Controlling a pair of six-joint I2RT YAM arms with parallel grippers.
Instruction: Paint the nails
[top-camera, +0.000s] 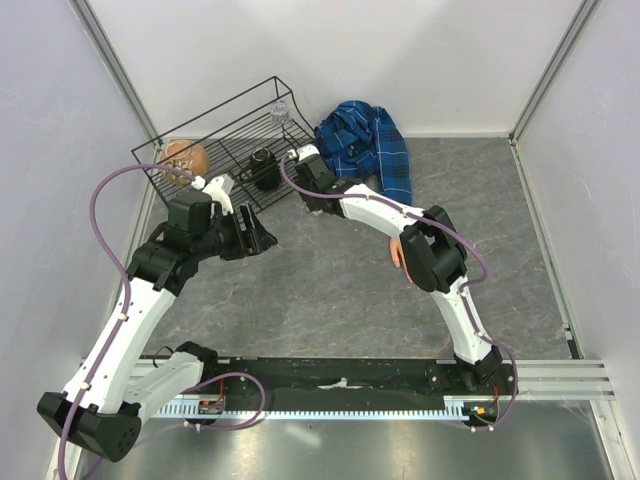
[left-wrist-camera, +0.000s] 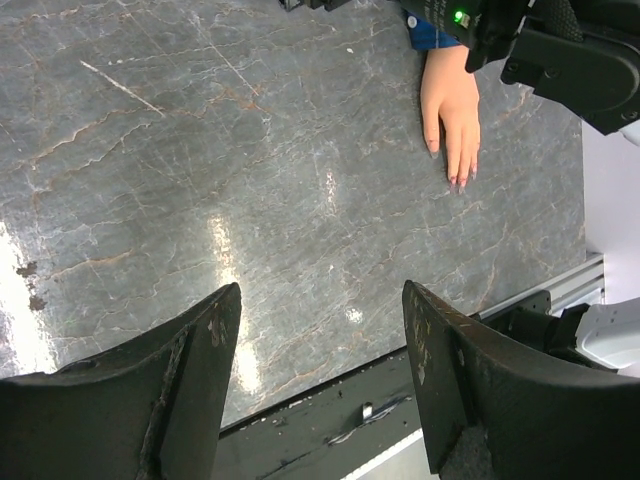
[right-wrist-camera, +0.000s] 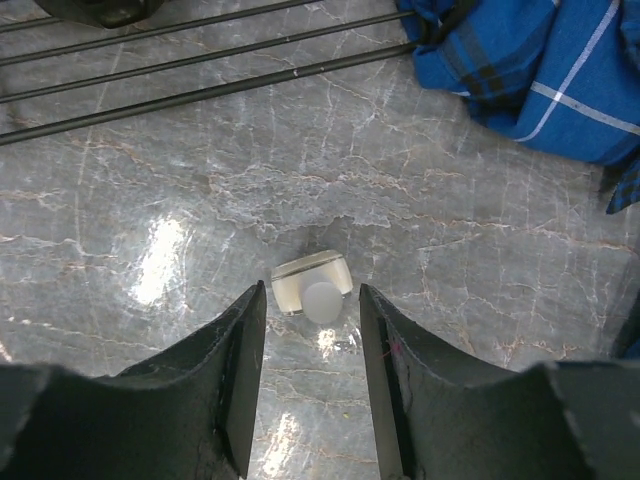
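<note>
The mannequin hand lies flat on the grey marble table, its pinkish nails pointing toward the near edge. In the top view the hand is partly hidden under my right arm's elbow. Its blue plaid sleeve is bunched at the back. My left gripper hangs open and empty over bare table, left of the hand. My right gripper is open. Its jaws stand on either side of a small clear bottle with a white cap, not touching it.
A black wire rack stands at the back left, holding a dark cup, a clear glass and a brown round object. Its bars run just beyond the bottle. A black rail lines the near edge.
</note>
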